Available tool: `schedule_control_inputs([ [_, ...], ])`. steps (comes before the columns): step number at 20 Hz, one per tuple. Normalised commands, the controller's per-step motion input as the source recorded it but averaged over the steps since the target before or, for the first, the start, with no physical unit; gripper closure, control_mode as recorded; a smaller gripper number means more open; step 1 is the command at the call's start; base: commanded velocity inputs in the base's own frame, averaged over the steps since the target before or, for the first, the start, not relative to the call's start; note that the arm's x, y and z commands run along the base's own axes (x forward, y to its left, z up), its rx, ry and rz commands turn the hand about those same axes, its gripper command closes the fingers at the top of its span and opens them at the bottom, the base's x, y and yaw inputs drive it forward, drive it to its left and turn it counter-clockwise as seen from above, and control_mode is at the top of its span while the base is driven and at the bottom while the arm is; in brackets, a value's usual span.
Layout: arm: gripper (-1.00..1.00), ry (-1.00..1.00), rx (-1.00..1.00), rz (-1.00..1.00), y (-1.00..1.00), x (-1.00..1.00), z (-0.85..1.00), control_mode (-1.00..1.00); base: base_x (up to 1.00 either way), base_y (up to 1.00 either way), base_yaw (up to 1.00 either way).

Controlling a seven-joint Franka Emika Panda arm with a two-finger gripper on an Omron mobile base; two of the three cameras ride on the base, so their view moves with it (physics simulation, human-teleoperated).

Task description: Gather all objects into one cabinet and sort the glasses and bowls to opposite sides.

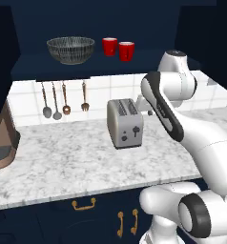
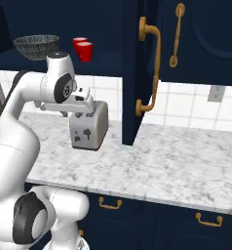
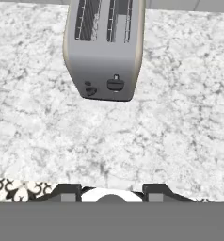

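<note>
Left base view: mesh bowl [image 1: 70, 49] sits upright, mouth up, left of two upright red cups [image 1: 118, 48] in the cabinet [image 1: 63, 66]; gripper [image 3: 112, 192] jaws parted, empty.

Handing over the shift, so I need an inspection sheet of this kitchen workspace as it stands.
Surface: marble counter, nothing spilled.
Job's things: grey mesh bowl and two red cups in the open navy cabinet, bowl left, cups right.
Clutter: toaster on the counter; utensils hanging on the tile wall.
Tool: tool above the counter near the toaster, holding nothing; jaw state unclear.
Cables: nothing seen.
Surroundings: base drawers with brass handles.
</note>
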Motion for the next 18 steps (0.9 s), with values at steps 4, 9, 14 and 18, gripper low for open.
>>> schedule_control_inputs([
  [4,-1.0,0.0,0.0,0.0,0.0,0.0,0.0,1.0,-0.49,-0.14,0.0],
  [9,-1.0,0.0,0.0,0.0,0.0,0.0,0.0,1.0,-1.0,-0.45,0.0],
  [14,-1.0,0.0,0.0,0.0,0.0,0.0,0.0,1.0,-1.0,-0.64,0.0],
  [18,-1.0,0.0,0.0,0.0,0.0,0.0,0.0,1.0,-0.76,-0.83,0.0],
])
